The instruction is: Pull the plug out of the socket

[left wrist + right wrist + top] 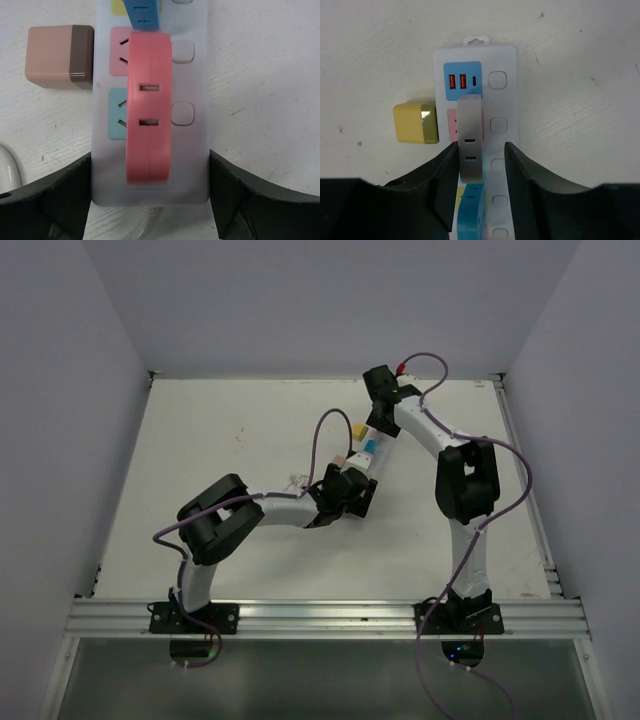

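The socket [368,452] is a long white power strip lying diagonally between my two grippers. In the left wrist view, my left gripper [150,156] is shut on the socket [195,150] at its cord end, both fingers against its long sides. A pink plug [149,107] stands in it just ahead, with a blue plug [142,12] beyond. In the right wrist view, my right gripper [481,145] is open around a grey plug [470,135] near the USB end of the socket [500,60]. Its left finger [442,172] touches the plug and its right finger [522,172] stands apart.
A pink-and-brown cube charger [60,56] and a yellow cube charger [415,122] lie on the table beside the strip. A blue plug [472,210] sits in front of the grey one. The white cord [145,225] leaves the strip under my left gripper. Grey walls enclose the table [200,440].
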### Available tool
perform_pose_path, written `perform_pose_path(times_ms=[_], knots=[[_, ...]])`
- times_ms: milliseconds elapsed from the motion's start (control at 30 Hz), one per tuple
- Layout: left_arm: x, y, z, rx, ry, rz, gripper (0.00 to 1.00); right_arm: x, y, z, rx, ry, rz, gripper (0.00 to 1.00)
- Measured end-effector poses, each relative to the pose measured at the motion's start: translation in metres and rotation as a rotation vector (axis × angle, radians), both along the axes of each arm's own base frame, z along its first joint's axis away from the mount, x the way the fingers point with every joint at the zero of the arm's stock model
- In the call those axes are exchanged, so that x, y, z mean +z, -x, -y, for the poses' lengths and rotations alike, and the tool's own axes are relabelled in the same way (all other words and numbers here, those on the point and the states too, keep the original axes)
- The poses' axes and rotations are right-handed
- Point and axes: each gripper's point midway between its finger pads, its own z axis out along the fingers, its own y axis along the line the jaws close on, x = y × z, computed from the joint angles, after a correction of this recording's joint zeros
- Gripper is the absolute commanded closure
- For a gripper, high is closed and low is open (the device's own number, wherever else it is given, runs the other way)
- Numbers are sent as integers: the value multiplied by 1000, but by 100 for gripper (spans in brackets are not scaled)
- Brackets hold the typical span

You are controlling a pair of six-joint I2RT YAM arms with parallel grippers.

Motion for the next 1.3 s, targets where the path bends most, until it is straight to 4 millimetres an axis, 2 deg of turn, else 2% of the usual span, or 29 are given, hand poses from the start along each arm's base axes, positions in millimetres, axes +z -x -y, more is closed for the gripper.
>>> perform_pose_path(times_ms=[167, 267, 300, 367, 400, 467, 733, 1033, 1300], knots=[[-1, -2, 3, 11, -4, -2, 100, -8, -7, -1, 6, -6, -12, 59], [-1, -2, 5, 11, -5, -3, 100, -14, -8, -2, 12, -9, -26, 68], [-1, -3, 5, 12, -5, -2, 100, -16, -8, -3, 16, -9, -31, 75], [-1, -3, 6, 11, -5, -3, 100, -18, -9, -4, 19, -10, -34, 83], [-1, -4, 7, 12, -5, -2, 100, -18, -10, -4, 21, -8, -33, 93], [-1, -5, 8, 14, -6, -4, 100, -18, -11, -3, 21, -6, -35, 100], [-2, -9, 18, 16, -19, -7, 100, -13, -15, 2, 15, 11, -61, 100], [-2, -16, 32, 16, -29, -6, 100, 0, -22, 15, -5, 35, -82, 100], [-4, -18, 39, 10, -42, -19, 100, 0, -23, 20, 7, 43, -96, 100]])
